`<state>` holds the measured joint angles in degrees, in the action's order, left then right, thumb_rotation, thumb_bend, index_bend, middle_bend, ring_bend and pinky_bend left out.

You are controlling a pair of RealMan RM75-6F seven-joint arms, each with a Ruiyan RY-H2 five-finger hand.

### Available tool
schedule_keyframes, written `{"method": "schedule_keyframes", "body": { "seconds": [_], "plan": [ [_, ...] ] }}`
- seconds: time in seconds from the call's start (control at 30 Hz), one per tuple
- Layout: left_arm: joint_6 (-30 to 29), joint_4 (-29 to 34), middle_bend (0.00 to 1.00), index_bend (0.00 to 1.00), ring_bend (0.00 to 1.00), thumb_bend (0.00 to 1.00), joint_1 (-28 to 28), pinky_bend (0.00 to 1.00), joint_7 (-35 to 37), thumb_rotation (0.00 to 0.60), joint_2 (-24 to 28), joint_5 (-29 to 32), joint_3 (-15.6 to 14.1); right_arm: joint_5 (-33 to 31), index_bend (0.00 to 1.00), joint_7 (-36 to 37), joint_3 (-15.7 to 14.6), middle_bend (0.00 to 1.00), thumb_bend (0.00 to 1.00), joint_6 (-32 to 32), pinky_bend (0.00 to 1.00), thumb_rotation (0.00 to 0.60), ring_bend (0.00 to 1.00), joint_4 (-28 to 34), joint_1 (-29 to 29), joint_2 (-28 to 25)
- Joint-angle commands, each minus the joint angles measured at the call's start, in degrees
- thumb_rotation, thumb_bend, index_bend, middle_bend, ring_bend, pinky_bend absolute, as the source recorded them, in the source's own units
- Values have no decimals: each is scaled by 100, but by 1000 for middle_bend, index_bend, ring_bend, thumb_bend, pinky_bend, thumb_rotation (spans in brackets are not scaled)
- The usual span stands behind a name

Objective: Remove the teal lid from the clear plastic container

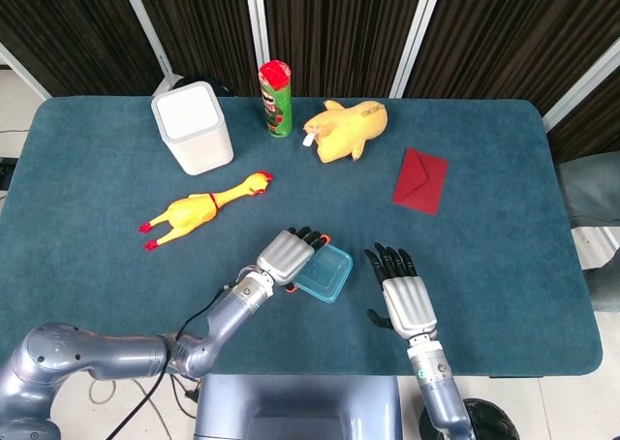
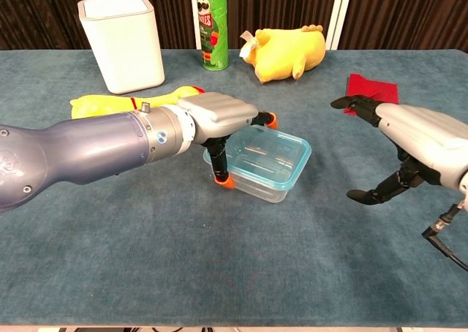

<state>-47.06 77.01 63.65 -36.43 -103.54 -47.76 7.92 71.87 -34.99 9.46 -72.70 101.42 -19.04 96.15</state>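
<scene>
The clear plastic container (image 2: 257, 180) with its teal lid (image 2: 268, 153) sits on the table near the front middle; the lid (image 1: 325, 273) is on it. My left hand (image 2: 218, 114) grips the container's left end, thumb against the near corner and fingers over the far edge, also seen from above (image 1: 288, 254). My right hand (image 2: 415, 137) hovers open just right of the container with fingers spread, a small gap between them; the head view shows the right hand (image 1: 401, 298) beside the lid.
A white bin (image 1: 192, 127), a red-topped chips can (image 1: 276, 98) and a yellow plush toy (image 1: 346, 130) stand at the back. A rubber chicken (image 1: 199, 210) lies left of centre. A red envelope (image 1: 420, 180) lies at the right.
</scene>
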Motion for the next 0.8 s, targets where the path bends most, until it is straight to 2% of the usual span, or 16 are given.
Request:
{"method": "schedule_keyframes", "body": {
  "seconds": [0.03,0.8],
  "plan": [
    [-34,3,210,164,167,145,7,306,-30,600,-34,43,18,-49,0,-39,18,0,275,-30,0,600,0,-47,-36,71],
    [-296,-181,203,168,167,145,37,303,-121,600,-368,165,212,-384,0,-116,96,0,274,-139,0,600,0,-35,-256,331]
  ]
}}
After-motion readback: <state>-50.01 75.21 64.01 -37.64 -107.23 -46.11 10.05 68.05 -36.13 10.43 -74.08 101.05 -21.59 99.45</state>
